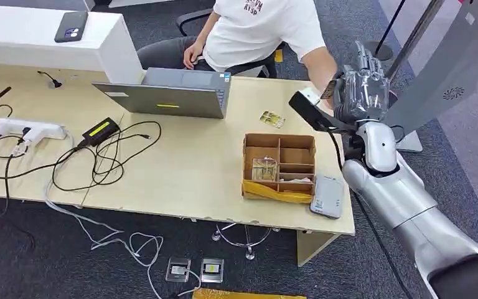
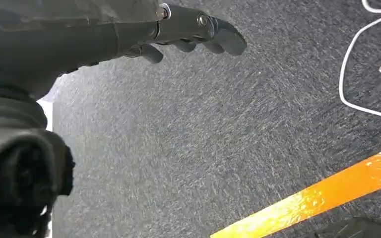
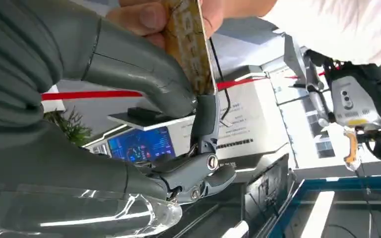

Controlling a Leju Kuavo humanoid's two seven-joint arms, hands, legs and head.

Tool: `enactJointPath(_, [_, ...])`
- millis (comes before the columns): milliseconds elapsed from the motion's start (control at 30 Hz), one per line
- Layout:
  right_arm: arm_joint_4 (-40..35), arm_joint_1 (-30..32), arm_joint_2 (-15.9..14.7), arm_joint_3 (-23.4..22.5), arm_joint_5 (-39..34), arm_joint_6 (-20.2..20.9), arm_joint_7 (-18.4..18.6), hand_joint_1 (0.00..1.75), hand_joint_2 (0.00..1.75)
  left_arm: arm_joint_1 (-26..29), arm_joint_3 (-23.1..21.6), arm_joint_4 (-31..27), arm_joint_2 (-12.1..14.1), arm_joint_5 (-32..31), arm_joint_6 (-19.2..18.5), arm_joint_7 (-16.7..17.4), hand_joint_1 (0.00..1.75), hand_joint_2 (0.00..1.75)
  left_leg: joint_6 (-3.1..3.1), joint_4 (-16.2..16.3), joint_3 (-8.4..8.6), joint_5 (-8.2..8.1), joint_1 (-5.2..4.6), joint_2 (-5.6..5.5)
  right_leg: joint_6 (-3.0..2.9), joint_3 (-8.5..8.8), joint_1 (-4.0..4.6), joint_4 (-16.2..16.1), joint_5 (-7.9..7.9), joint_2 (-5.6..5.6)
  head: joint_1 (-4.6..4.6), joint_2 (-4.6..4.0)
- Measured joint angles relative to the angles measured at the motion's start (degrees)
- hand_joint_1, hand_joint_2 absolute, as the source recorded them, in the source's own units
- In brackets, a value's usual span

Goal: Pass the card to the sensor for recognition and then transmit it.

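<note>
Right now the handover looks underway. Nearest, the right hand (image 3: 144, 99) is raised off the table's far right corner, thumb and a finger pinched on the card (image 3: 191, 47), other fingers curled loosely. Card stands edge-on btwn them, prob. held high so the person can reach it. A person's hand (image 3: 168, 15) already grips the card's other end, so both hold it; release not yet done, by my read. Left hand (image 2: 198, 32) hangs over the carpet (image 2: 203, 148), fingers slightly curled, holding nothing. On the table (image 1: 180, 168) the cardboard tray (image 1: 279, 166) w/ more cards sits just beside the grey sensor (image 1: 328, 197), near the front edge. Farther back: laptop (image 1: 174, 93), then the seated person (image 1: 255, 31).
</note>
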Motion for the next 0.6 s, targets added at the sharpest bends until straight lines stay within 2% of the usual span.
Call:
enactJointPath(133, [3.69, -2.88, 1.94, 0.79, 0.33, 0.53, -0.39, 1.75, 1.75, -0.45, -0.02, 0.0, 0.0, -1.46, -1.0, 0.83, 0.0, 0.0, 0.0, 0.0, -0.01, 0.01, 0.0, 0.0, 0.0, 0.0, 0.0, 0.01, 0.0, 0.01, 0.02, 0.0])
enactJointPath(167, [4.61, -3.62, 2.56, 0.92, 0.26, 0.81, -0.48, 1.64, 1.75, -0.56, -0.02, 0.0, 0.0, -1.77, -1.09, 0.96, 0.0, 0.0, -0.01, 0.0, -0.01, 0.01, 0.0, 0.01, 0.0, 0.0, 0.0, 0.0, 0.0, 0.01, 0.0, 0.0])
enactJointPath(200, [5.43, -4.3, 3.14, 1.05, 0.24, 0.98, -0.5, 0.17, 1.75, -0.68, -0.02, 0.0, 0.0, -1.92, -1.09, 1.01, 0.0, 0.0, -0.01, 0.0, 0.0, 0.01, 0.0, 0.01, 0.0, -0.01, 0.0, 0.0, 0.0, 0.02, 0.0, 0.0])
enactJointPath(233, [6.23, -4.97, 3.65, 1.25, 0.13, 1.18, -0.59, 0.0, 1.75, -0.79, -0.02, 0.0, 0.0, -2.14, -1.09, 1.0, 0.0, 0.0, -0.01, 0.0, 0.01, 0.01, 0.0, 0.01, 0.0, -0.01, 0.0, 0.0, 0.0, 0.01, 0.0, 0.0])
enactJointPath(367, [9.27, -6.29, 5.63, 1.88, -0.32, 1.47, -0.74, 0.0, 1.75, -0.88, 0.0, 0.0, -0.07, -2.56, -1.09, 1.03, 0.0, 0.0, -0.01, 0.0, 0.0, 0.01, 0.0, -0.01, 0.0, 0.0, 0.0, 0.0, 0.0, 0.0, 0.0, 0.0])
enactJointPath(600, [12.72, -6.44, 6.97, 2.67, -0.31, 0.9, -0.44, 0.0, 1.75, -0.86, 0.0, 0.0, -0.07, -3.12, -1.27, 1.03, 0.0, 0.0, -0.01, 0.0, 0.01, 0.01, 0.0, -0.02, 0.0, 0.0, 0.0, -0.01, 0.0, -0.01, 0.02, 0.0])
